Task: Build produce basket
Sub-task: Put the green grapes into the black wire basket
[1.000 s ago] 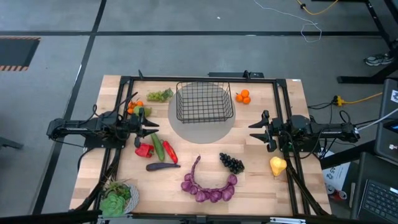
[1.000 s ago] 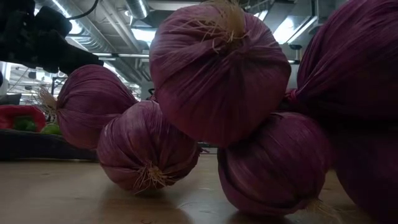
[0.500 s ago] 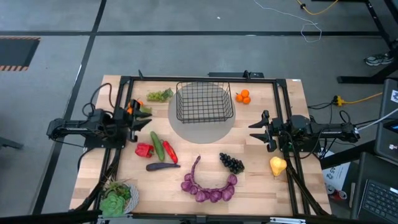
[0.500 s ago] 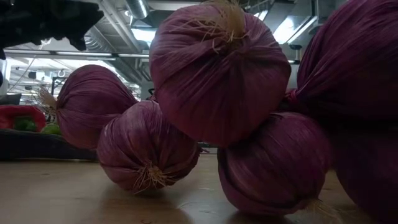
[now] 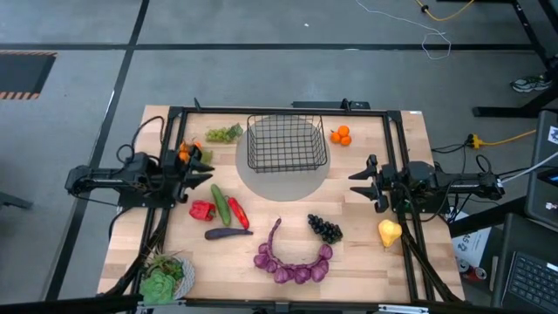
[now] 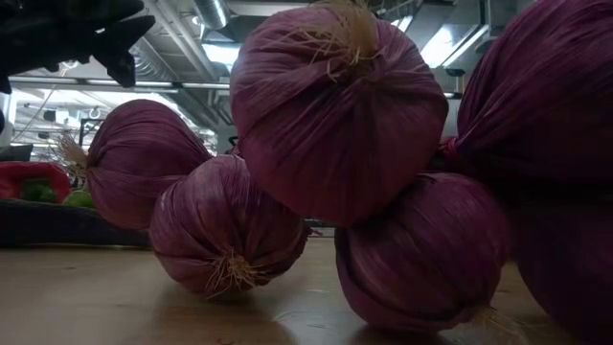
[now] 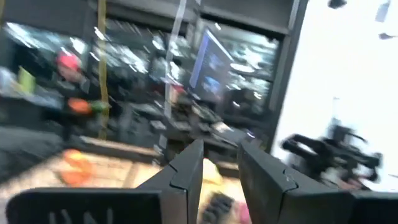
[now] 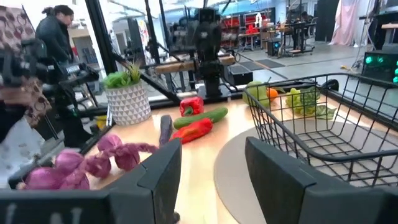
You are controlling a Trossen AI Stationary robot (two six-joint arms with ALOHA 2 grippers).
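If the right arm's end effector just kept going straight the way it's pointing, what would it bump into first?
Probably the basket. The right end effector points across the table toward the left arm. Seen from its wrist, the basket's near corner sits just ahead and to one side, so it may clip that first. If it slips past, the red pepper comes next.

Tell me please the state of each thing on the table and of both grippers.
basket: empty, upright
green grapes: on table, outside basket
oranges: on table beside basket
red peppers: on table
cucumber: lying flat
aubergine: lying flat
purple string: curved on table
dark grapes: on table
yellow pear: on table
left gripper: open, empty
right gripper: open, empty
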